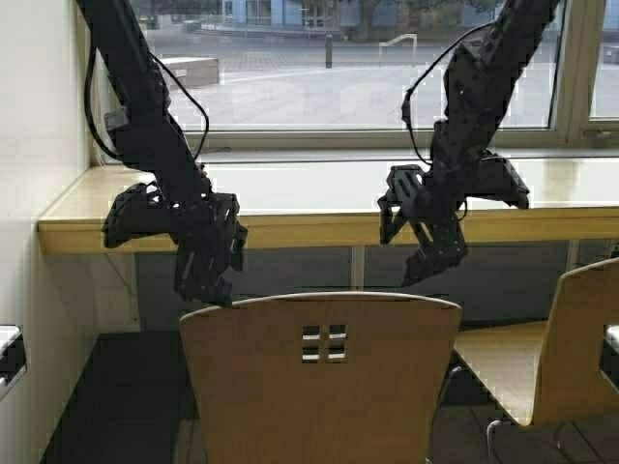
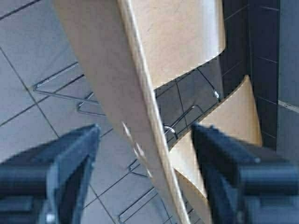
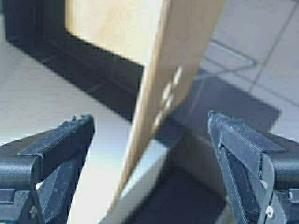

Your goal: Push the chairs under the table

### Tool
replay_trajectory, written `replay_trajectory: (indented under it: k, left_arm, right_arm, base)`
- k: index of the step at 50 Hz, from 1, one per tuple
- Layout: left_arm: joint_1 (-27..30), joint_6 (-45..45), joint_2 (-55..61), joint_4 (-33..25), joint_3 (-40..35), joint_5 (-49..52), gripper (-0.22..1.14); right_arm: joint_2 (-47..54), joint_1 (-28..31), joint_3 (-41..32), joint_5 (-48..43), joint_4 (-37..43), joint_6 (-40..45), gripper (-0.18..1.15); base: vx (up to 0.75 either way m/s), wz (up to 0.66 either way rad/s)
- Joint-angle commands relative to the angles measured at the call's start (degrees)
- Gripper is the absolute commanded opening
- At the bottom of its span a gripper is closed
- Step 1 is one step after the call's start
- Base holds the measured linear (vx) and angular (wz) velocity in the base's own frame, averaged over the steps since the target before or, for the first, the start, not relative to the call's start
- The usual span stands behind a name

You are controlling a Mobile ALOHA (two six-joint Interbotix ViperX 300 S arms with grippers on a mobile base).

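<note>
A tan plywood chair [image 1: 319, 377] with a four-square cutout in its backrest stands right in front of me, pulled out from the long pale-wood table [image 1: 290, 217] under the window. A second chair [image 1: 556, 353] stands at the right, turned sideways. My left gripper [image 1: 205, 280] hangs open over the backrest's top left corner; the backrest edge [image 2: 140, 107] runs between its fingers [image 2: 70, 168]. My right gripper [image 1: 426, 261] is open above the backrest's top right, with the backrest edge [image 3: 154, 93] between its fingers [image 3: 243, 154]. Neither gripper visibly touches the chair.
A white wall [image 1: 29, 145] closes the left side. A window [image 1: 368, 68] runs behind the table. Dark tiled floor [image 1: 116, 406] lies under the table, and grey metal chair legs [image 2: 70, 93] rest on it.
</note>
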Motion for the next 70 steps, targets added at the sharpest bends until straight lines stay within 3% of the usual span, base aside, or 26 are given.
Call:
replay_trajectory:
  k: [1,30,70]
  left_arm:
    - [0.1,0.2,-1.0,-0.1,-0.4,0.5,0.92]
    - [0.1,0.1,2.9,-0.2,-0.4,1.4,0.92]
    - [1.0,-0.1,15.6,-0.6,-11.7,1.8,0.92]
  right_arm:
    - [-1.1,-0.5,-0.4,-0.4,0.1,0.0,1.03]
    - [5.6,-0.8,-3.1,0.9,0.2,0.1,1.03]
    - [21.9,-3.0,-16.2,4.1,1.1,-0.1,1.03]
  base:
    - [0.08,-0.01]
    - [0.08,-0.01]
    - [0.00,0.00]
